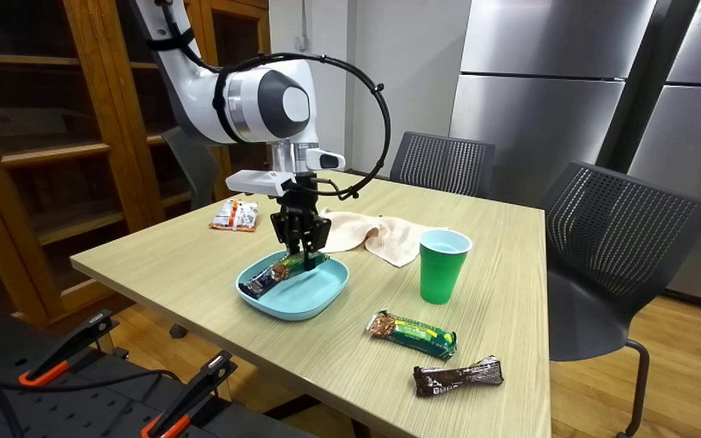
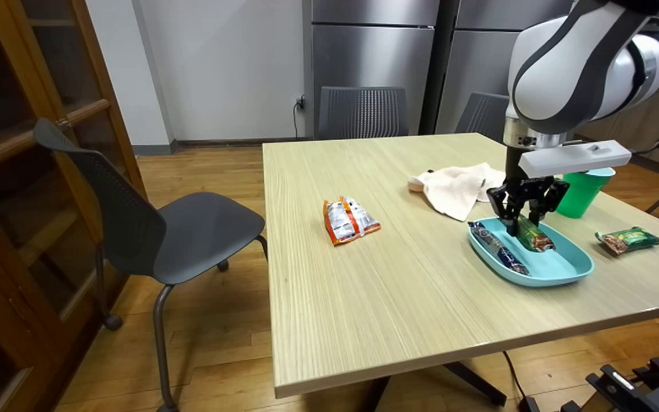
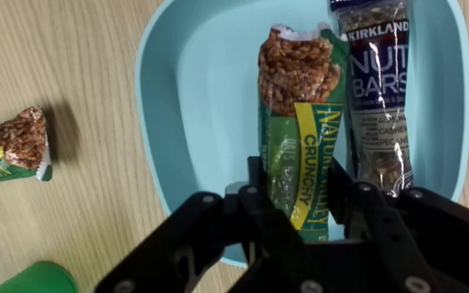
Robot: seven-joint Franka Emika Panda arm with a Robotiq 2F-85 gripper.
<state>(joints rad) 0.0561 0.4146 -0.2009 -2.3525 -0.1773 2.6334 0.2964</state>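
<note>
Black two-fingered gripper [image 3: 297, 175], pinching green-wrapped oblong granola bar [image 3: 301, 130], above rounded light-blue plastic dish [image 3: 218, 101]; navy-labelled nut bar [image 3: 381, 93] inside

Tray [image 3: 222, 89] is showing lt blue. Nature Valley bar [image 3: 299, 122] is sporting grn w/ yel band & brn oat print; 2nd oat bar [image 1: 414, 333] is wearing same combo. Nut bar [image 3: 377, 89] is flashing navy w/ wht lettering. Gripper [image 3: 295, 173] is looking blk; arm [image 2: 564, 74] is pairing wht w/ dk gry. Cup [image 1: 440, 274] is going grn outside, pale blue inside. Foil packet [image 2: 350, 221] is mixing silver w/ orange-red. Shiny wrapper [image 1: 457, 377] is running dk brn. Cloth [image 2: 455, 186] is looking pale peach; tabletop [image 2: 329, 297] is showing lt wood grain.
</note>
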